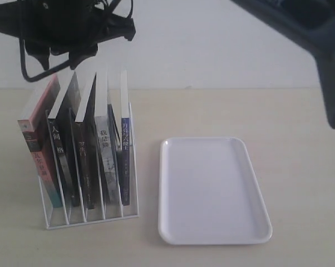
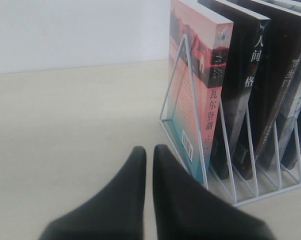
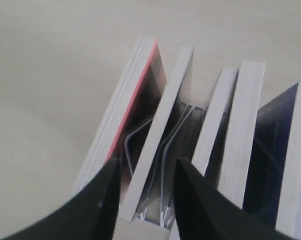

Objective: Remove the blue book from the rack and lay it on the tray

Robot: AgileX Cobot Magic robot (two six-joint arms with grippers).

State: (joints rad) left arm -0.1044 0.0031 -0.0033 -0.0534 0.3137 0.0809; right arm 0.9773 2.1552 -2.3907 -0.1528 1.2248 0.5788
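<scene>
The pale table (image 1: 301, 167) shows open surface to the right of and in front of the tray (image 1: 212, 189), which lies flat, its long left rim near the rack (image 1: 92, 221) but apart from it. The rack holds five leaning books, spines forward. The blue book (image 1: 126, 144) stands in the end slot nearest the tray, with its tray-side face unobstructed. The right gripper (image 3: 146, 167) hovers over the books' top edges, its fingers spread and grasping nothing, one on either side of the second book (image 3: 160, 135). The blue book is three slots away from there. The left gripper (image 2: 149, 150), its fingers nearly together around nothing, sits low by the pink book (image 2: 200, 100).
</scene>
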